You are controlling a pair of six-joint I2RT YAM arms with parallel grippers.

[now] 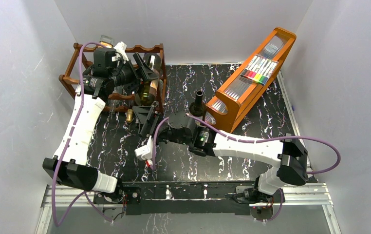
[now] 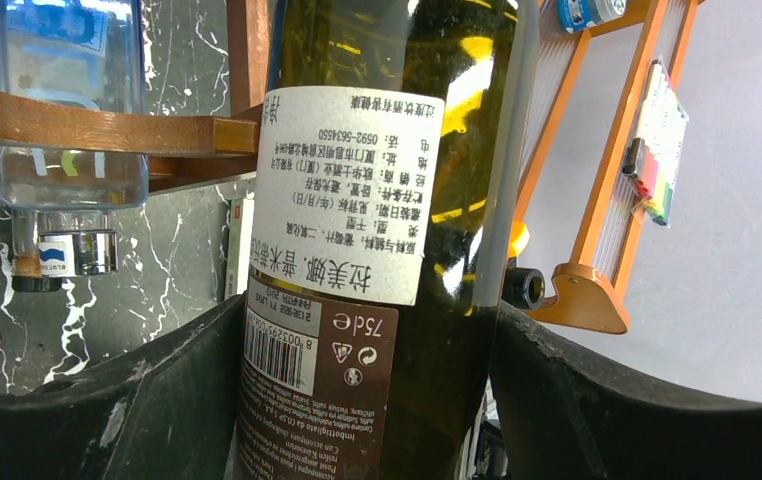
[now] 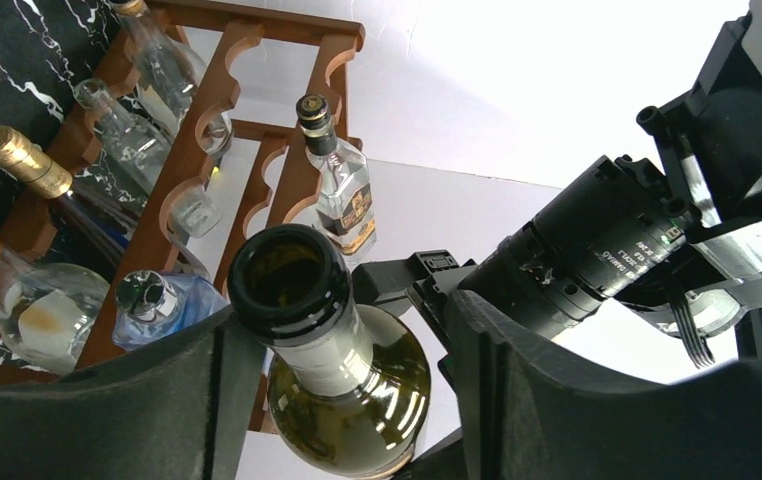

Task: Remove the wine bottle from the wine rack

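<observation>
The wine bottle (image 1: 150, 83) is the dark olive-green one at the right-hand end of the wine rack (image 1: 144, 48), over in the back-left corner of the black marbled worktop (image 1: 271, 126). It lies with its fat end toward the back wall and its neck pointing at the arms. Honestly can't tell from any view whether it's resting on the wavy rails or lifted clear of them.

The left fingers (image 2: 157, 400) have it round the body, one on each side of the glass, down by the white and brown labels. Both are pressed right up against the wine bottle (image 2: 377, 150) with no gap showing. So they're fairly wide apart but clamped on it. A rail of the wine rack (image 2: 107, 125) shows just off to one side in that wrist view.

The right fingers (image 3: 107, 400) sit either side of the neck, just below the open, uncorked mouth of the wine bottle (image 3: 292, 285). There's a clear gap between the neck and the right-hand finger in that view. So they're parted and straddling the neck, not squeezing it.

The rack's other slots hold a gold-foil-topped bottle (image 3: 22, 160), a bluish bottle (image 3: 162, 305) with a silver cap and a few small clear ones. An orange slanted stand (image 1: 232, 105) with coloured markers (image 1: 259, 70) stands off to the right, apart from the rack.
</observation>
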